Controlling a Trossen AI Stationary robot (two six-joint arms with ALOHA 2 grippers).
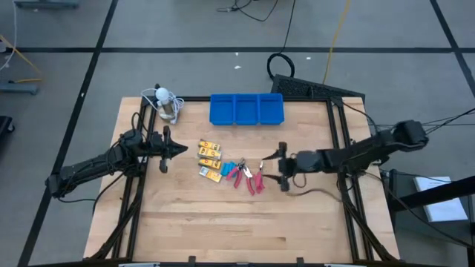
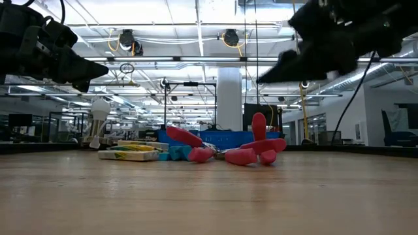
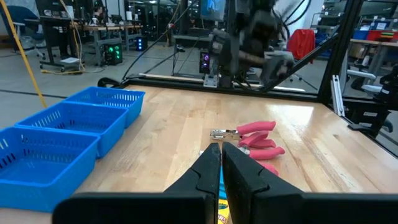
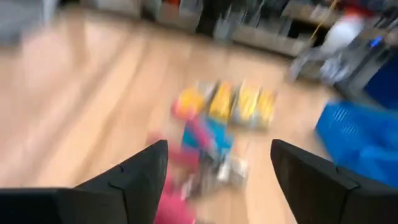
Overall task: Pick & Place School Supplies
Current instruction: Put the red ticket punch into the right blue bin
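Now lying mid-table: pink-handled metal pliers-like tools (image 1: 249, 176), yellow-orange flat rectangular packets (image 1: 210, 159) and tiny light-blue pieces (image 1: 231, 166), all clustered well short of the blue three-compartment plastic tray (image 1: 246, 108) at the far edge. Hovering just beside the pink tools, on their right: right gripper (image 1: 283, 167), fingers spread wide, gripping nothing, clearly the nearer. Waiting left of the packets: left gripper (image 1: 165, 150), pinched closed, empty.
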